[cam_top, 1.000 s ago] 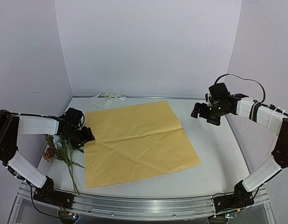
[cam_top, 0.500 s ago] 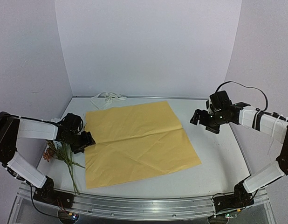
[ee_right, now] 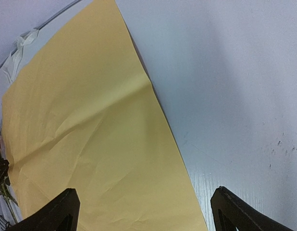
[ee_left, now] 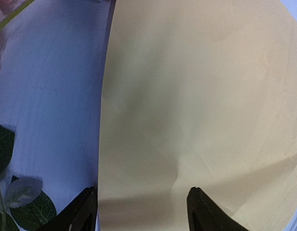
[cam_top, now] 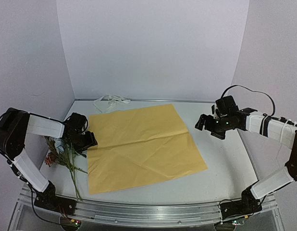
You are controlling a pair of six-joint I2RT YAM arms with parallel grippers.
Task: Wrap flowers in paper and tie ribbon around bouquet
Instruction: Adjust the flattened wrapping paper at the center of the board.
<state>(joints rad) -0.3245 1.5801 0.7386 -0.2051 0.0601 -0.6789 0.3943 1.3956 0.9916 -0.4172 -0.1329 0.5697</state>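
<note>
The paper lies flat on the table, yellow face up. The flowers lie left of it, stems toward the near edge. The ribbon sits bunched at the back left. My left gripper is open low over the paper's left edge. In the left wrist view the paper fills the space between the fingertips, with leaves at the lower left. My right gripper is open above the table, just past the paper's right corner, and holds nothing. No bouquet is in view.
White walls close in the table at the back and on both sides. A metal rail runs along the near edge. In the right wrist view the ribbon shows at the far left.
My right gripper has come down and a little toward the paper's right corner. My left arm has shifted slightly beside the paper's left edge. Paper, flowers and ribbon have not moved.
</note>
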